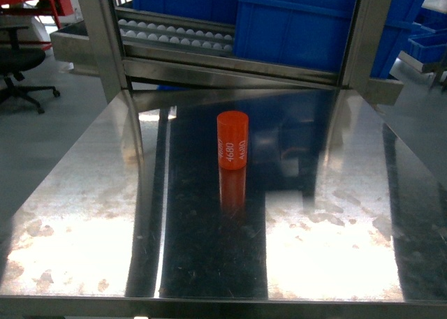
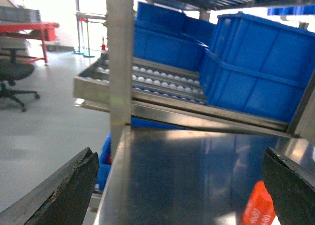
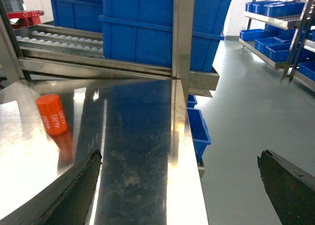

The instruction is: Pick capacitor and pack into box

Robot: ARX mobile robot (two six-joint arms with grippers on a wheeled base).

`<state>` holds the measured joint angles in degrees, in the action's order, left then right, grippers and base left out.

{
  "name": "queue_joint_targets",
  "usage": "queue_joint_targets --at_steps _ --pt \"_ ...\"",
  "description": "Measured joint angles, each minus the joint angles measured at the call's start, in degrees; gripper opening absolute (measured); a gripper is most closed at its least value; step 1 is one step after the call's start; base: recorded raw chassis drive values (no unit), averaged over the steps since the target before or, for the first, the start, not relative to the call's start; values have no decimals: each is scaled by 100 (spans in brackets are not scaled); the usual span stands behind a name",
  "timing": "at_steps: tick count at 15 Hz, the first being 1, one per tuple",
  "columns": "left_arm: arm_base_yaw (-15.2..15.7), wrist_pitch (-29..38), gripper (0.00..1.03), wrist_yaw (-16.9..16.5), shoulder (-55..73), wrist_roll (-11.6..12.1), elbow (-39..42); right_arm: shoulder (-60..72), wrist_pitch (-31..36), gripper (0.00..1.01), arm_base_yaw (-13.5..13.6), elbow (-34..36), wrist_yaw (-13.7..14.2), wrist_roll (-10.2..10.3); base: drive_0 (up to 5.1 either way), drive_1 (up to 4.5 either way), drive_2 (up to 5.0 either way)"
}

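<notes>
The capacitor [image 1: 232, 141] is an orange cylinder printed "4680", standing upright near the middle of the shiny steel table [image 1: 77, 221]. Neither gripper shows in the head view. In the left wrist view my left gripper [image 2: 179, 156] is open over the table's left edge, and the capacitor [image 2: 258, 208] peeks in low beside the right finger [image 2: 290, 185]. In the right wrist view my right gripper [image 3: 179, 156] is open and empty above the table's right edge, with the capacitor [image 3: 51, 114] far off to the left. The box is out of view.
Big blue bins [image 1: 300, 26] and a roller rack [image 1: 174, 34] sit behind the table on a steel frame with upright posts [image 1: 105, 40]. An office chair [image 1: 21, 61] stands on the floor at the left. Blue bins fill shelves [image 3: 275, 33] at the right.
</notes>
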<state>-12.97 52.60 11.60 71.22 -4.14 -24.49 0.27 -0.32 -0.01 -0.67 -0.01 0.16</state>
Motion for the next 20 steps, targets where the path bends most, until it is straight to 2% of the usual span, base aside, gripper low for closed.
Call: queue_joint_targets --at_steps 3,5,7,8,10,14,17,20 --pt "-643 306 98 81 2295 7 -1626 0 0 98 0 0 0 -2 0 0 0" --pt "-1027 140 98 -2 3407 4 -2573 0 2 98 0 0 0 -2 0 0 0" --pt "-1255 61 98 -181 4262 7 -3220 0 2 98 0 0 0 0 0 0 0" --pt "-1292 -13 98 -267 4566 9 -3501 0 2 98 0 0 0 -2 0 0 0" --pt "-1307 -131 98 -168 5036 13 -3980 0 2 98 0 0 0 0 0 0 0" --pt "-1270 -317 98 -264 5853 -20 -4457 0 0 98 0 0 0 -2 0 0 0" --pt "-1185 -501 98 -621 6369 -37 -4876 0 2 98 0 0 0 -2 0 0 0" --pt "-1106 -632 98 -656 6769 -39 -5265 0 2 98 0 0 -2 -2 0 0 0"
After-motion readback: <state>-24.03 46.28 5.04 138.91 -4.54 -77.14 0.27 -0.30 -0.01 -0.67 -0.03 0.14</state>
